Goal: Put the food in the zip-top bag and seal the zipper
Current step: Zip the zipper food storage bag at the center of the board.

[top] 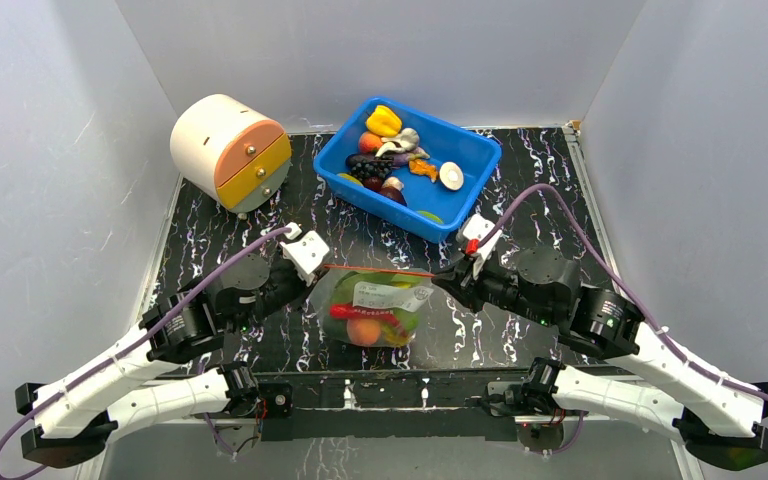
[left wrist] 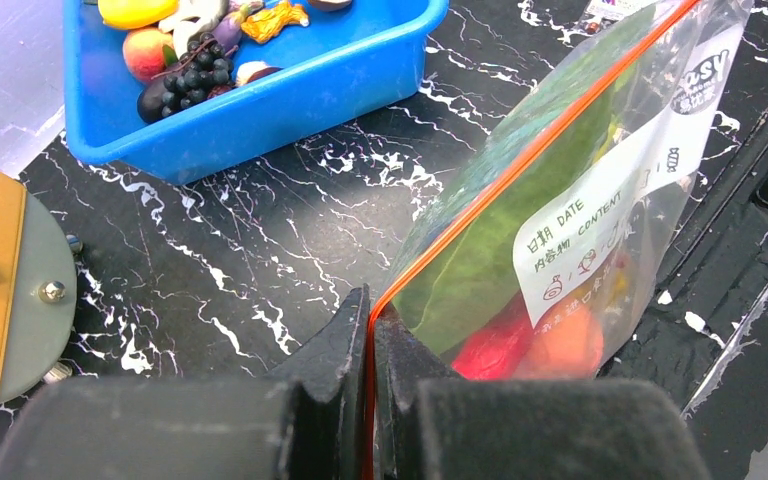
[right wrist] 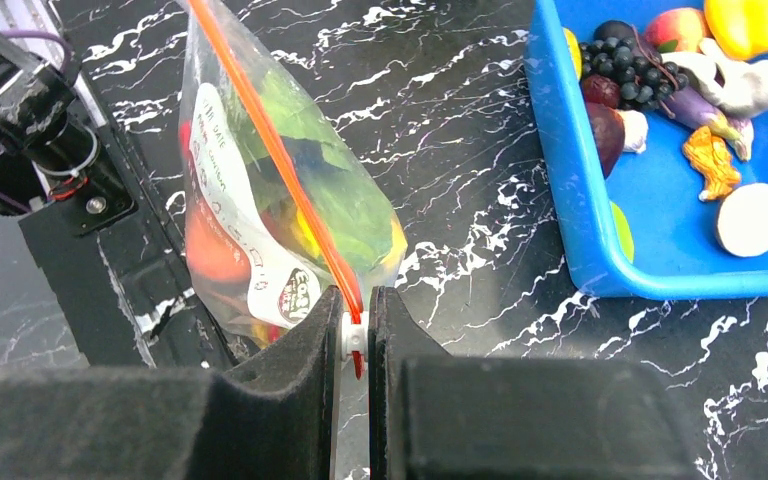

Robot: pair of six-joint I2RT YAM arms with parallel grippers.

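The zip-top bag (top: 375, 305) hangs upright between my two grippers at the table's near middle. Inside it the food shows through: green leaves (left wrist: 480, 270), a red chili (left wrist: 495, 345) and a peach (left wrist: 565, 340). The orange-red zipper (top: 380, 270) runs taut along the top edge. My left gripper (left wrist: 371, 310) is shut on the zipper's left end (left wrist: 520, 160). My right gripper (right wrist: 355, 320) is shut on the white slider (right wrist: 354, 336) at the zipper's right end (right wrist: 280, 150). In the top view, the left gripper (top: 318, 272) and right gripper (top: 440, 277) flank the bag.
A blue bin (top: 470, 150) with several more toy foods stands behind the bag, close to the right gripper. A round cream drawer unit (top: 230, 152) sits at the back left. Grey walls close in both sides and the back.
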